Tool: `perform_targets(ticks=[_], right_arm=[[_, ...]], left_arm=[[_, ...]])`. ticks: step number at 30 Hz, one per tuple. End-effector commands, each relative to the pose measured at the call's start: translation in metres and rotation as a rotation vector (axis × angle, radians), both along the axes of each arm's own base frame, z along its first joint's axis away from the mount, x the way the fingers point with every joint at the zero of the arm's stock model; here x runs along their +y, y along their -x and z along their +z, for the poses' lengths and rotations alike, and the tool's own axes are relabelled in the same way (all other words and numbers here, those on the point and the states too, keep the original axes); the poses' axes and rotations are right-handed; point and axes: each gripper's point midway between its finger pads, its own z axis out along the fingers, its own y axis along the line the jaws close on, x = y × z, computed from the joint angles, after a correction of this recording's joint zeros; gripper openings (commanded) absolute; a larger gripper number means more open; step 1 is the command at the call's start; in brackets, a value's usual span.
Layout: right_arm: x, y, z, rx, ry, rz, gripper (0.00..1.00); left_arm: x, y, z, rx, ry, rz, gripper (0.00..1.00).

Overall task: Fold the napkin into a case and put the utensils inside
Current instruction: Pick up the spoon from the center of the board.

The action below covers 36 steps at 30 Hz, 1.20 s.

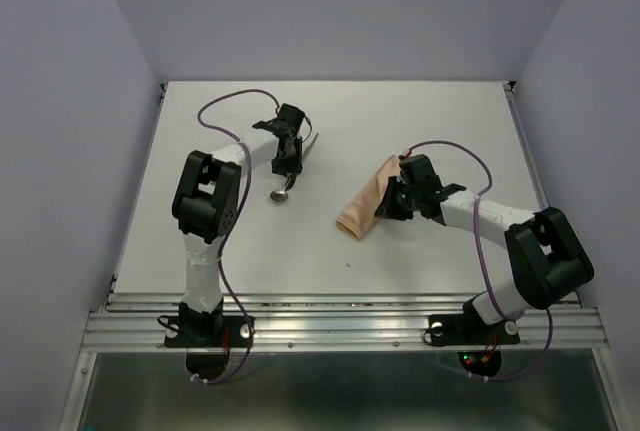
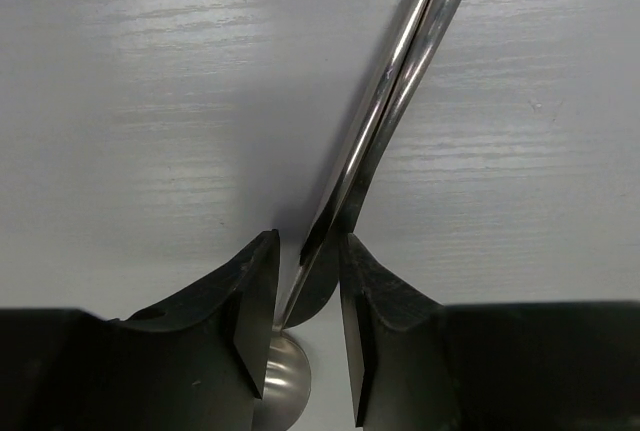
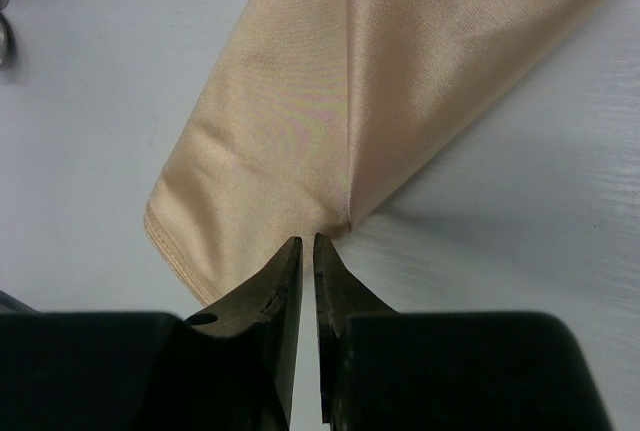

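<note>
Toward the far left corner of the counter (image 1: 420,251), the left claw (image 2: 305,291) sits spread around the utensils (image 2: 400,101) and should squeeze both handles evenly, while the right claw (image 3: 308,251), nearly pressed together, touches the case (image 3: 300,101) near the middle.

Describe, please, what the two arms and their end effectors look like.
The left arm and right arm have bulky black joints and white-wrapped links, each trailed by a thin purple cable. The left end effector and right end effector have black, wedge-shaped fingers.
</note>
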Motion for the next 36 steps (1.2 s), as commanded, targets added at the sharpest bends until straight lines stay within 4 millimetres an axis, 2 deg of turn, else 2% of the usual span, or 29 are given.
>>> perform_targets(ticks=[1, 10, 19, 22, 26, 30, 34, 36], right_arm=[[0.005, -0.01, 0.007, -0.034, -0.024, -0.001, 0.15], [0.005, -0.009, 0.005, -0.028, -0.022, 0.0, 0.15], [0.007, -0.011, 0.005, -0.025, -0.024, 0.008, 0.16], [0.008, -0.011, 0.006, -0.025, -0.028, 0.014, 0.15], [0.009, -0.011, 0.006, -0.024, -0.029, 0.017, 0.15], [0.009, -0.01, 0.003, -0.016, -0.026, 0.018, 0.15], [0.013, -0.01, 0.004, -0.018, -0.029, 0.03, 0.15], [0.013, -0.01, 0.004, -0.018, -0.029, 0.03, 0.15]], left_arm=[[0.007, -0.005, -0.002, -0.004, -0.027, 0.005, 0.41], [0.024, -0.01, 0.001, -0.015, -0.049, 0.046, 0.36], [0.032, -0.013, 0.012, -0.033, -0.031, 0.06, 0.39], [0.037, -0.013, 0.008, -0.021, -0.044, 0.069, 0.39], [0.043, -0.012, 0.005, -0.01, -0.053, 0.085, 0.36], [0.043, -0.008, 0.001, -0.002, -0.043, 0.084, 0.25], [0.041, -0.008, 0.002, -0.002, -0.037, 0.086, 0.19], [0.041, -0.009, 0.006, -0.009, -0.036, 0.086, 0.12]])
